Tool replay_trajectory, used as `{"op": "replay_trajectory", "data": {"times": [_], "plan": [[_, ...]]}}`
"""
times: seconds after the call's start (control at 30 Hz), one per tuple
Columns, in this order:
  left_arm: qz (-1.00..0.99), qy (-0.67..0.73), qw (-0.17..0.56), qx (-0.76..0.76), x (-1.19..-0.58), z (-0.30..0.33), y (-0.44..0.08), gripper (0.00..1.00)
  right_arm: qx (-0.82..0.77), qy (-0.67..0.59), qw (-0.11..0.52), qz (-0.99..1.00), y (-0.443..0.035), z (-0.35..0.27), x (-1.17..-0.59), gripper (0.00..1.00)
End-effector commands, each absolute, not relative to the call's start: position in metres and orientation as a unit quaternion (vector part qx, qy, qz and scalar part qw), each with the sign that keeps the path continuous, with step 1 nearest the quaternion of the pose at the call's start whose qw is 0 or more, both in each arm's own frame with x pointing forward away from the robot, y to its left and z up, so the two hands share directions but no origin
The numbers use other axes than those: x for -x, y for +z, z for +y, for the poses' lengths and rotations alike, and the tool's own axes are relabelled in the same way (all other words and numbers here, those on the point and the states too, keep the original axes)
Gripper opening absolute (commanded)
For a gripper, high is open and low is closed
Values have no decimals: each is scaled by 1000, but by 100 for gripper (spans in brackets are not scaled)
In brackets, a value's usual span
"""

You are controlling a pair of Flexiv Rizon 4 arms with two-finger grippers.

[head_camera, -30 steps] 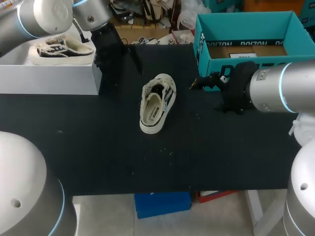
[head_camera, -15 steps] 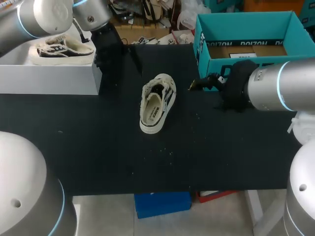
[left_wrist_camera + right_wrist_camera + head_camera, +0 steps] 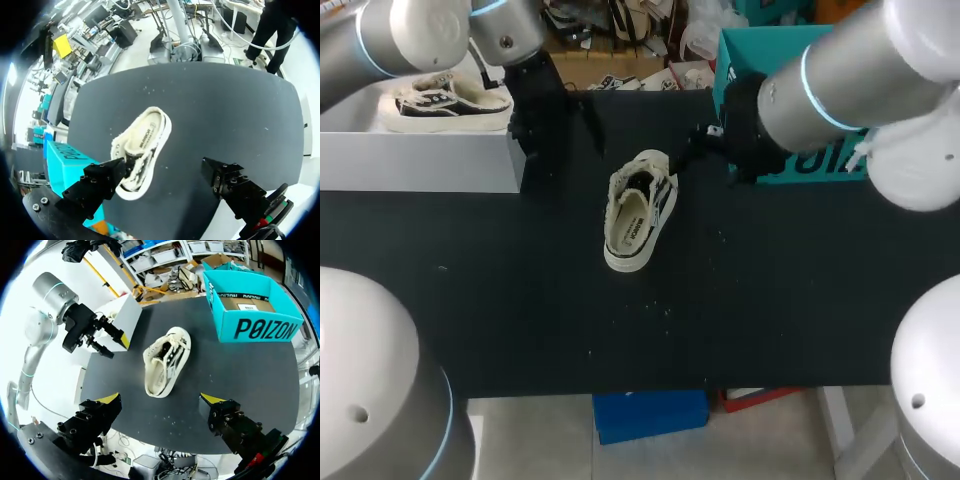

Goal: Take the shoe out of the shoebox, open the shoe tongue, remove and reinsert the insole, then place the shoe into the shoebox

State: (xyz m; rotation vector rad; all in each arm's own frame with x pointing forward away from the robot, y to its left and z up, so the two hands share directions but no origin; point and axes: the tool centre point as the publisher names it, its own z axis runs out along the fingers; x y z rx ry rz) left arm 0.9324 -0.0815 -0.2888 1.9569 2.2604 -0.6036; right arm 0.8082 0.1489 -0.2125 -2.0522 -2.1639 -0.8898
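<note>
My right gripper [image 3: 160,401] is wide open and holds nothing. It hangs over the black table [image 3: 240,370], and the shoe [image 3: 165,362] lies just ahead of its fingers. My left gripper [image 3: 162,172] is open too, with nothing in it. It looks at the same shoe from the other side. The shoe sits on the table between my two grippers, with its open top facing up. The blue-green shoebox [image 3: 255,315] stands near the shoe but does not touch it. So I think the first step is done: the shoe is out of the box. I can see the insole [image 3: 632,225] lying inside the shoe, but I cannot tell if the insole step is done. The shoe must go back into the box at the end. The right wrist view shows the whole box, open, with no shoe in it. In the head view my right arm [image 3: 850,80] hides most of the box. The head view also shows another shoe [image 3: 445,100] resting in a white box [image 3: 420,160] near my left gripper.
</note>
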Motion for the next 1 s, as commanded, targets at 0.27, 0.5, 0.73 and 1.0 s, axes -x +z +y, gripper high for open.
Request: {"op": "replay_trajectory", "data": {"times": [0.27, 0.5, 0.73, 1.0], "plan": [[801, -205, 34, -561, -911, -32, -289, 100, 666, -251, 11, -702, -205, 152, -812, 100], [824, -211, 40, -525, -897, -9, -290, 100, 666, -251, 11, -702, -205, 152, -812, 100], [860, -226, 39, -456, -886, 17, -284, 100, 666, -251, 11, -702, -205, 152, -812, 100], [859, -222, 36, -459, -885, 19, -282, 100, 666, -251, 11, -702, -205, 152, -812, 100]]}}
